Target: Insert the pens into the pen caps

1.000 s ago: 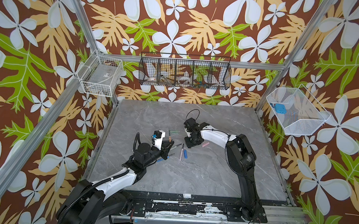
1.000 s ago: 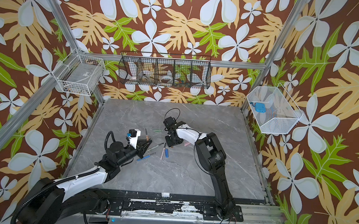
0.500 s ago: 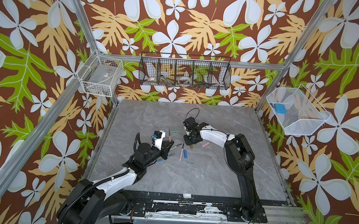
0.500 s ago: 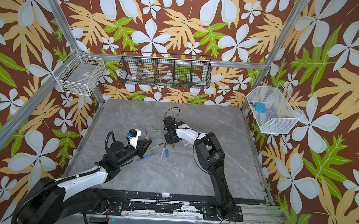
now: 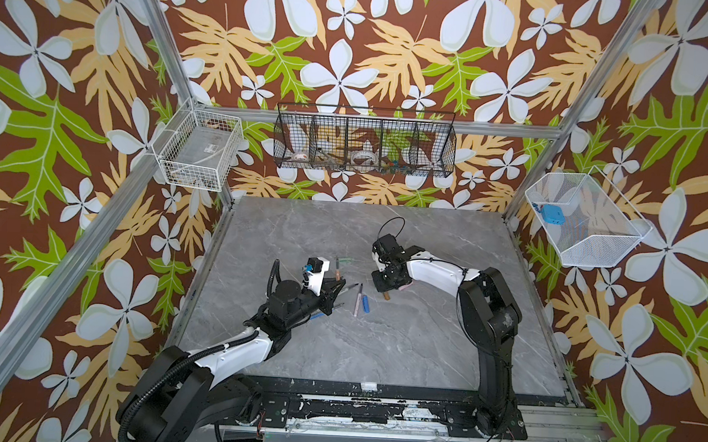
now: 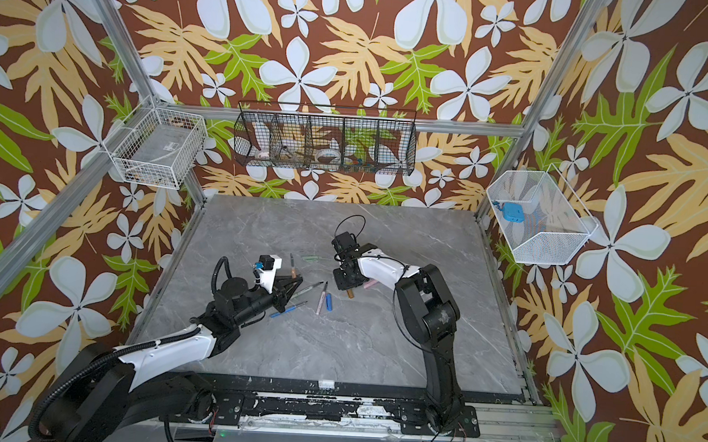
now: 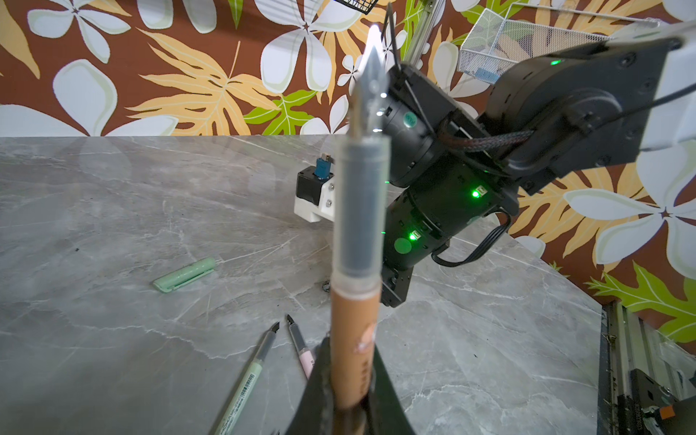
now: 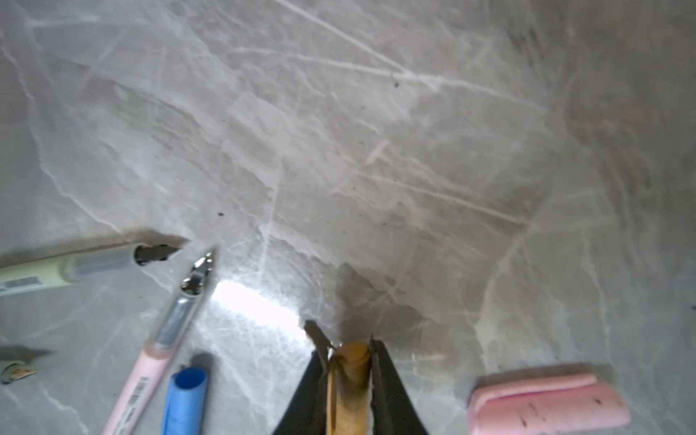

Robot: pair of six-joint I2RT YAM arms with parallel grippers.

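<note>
Left wrist view showed you the left gripper (image 7: 348,395) clamped narrowly on the tan barrel of the brown pen (image 7: 354,339), whose dark nib stood away from the fingers, toward the patterned wall. In both top views your left arm lay low over the grey table (image 5: 420,350), stretched from the front-left base toward the middle, with the left gripper (image 5: 334,291) close to the loose pens and the brown pen (image 6: 293,267) tilted up off the surface. Your right arm rose from the front-right base, bent at the elbow and reached back toward the centre, its wrist turned down so that the right gripper (image 5: 384,288) pointed at the table. Right wrist view showed the right gripper (image 8: 348,376) with both fingers pressed against the sides of the brown cap (image 8: 348,388); you could not tell whether the cap had left the table. Near it lay the pink cap (image 8: 546,399), the blue cap (image 8: 186,399), the pink pen (image 8: 150,361) and the green pen (image 8: 56,273), all flat on the table. The blue pen (image 5: 322,312) lay just beside the left gripper, and the green cap (image 7: 184,274) lay apart, farther back.
</note>
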